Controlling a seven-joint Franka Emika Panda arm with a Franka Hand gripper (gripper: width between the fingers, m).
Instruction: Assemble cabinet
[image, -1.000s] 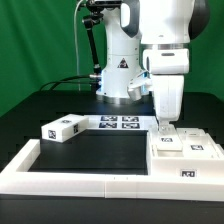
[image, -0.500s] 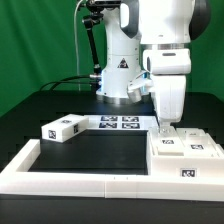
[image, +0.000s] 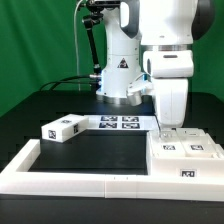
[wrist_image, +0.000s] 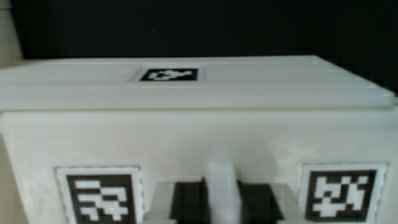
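The white cabinet box lies at the exterior view's right, against the white rail, with marker tags on top and in front. My gripper points straight down at the box's far edge. In the wrist view the box fills the frame, with one tag on the upper face and two on the near face. My two dark fingertips stand close together with a thin white strip of the box pinched between them. A smaller white tagged block lies apart at the exterior view's left.
The marker board lies flat on the black table between the block and the box. A long low white rail edges the table's front and left. The robot's base stands behind.
My gripper has shifted a little toward the exterior view's camera, and the cabinet box's tags have shifted slightly with it. The left block has not moved.
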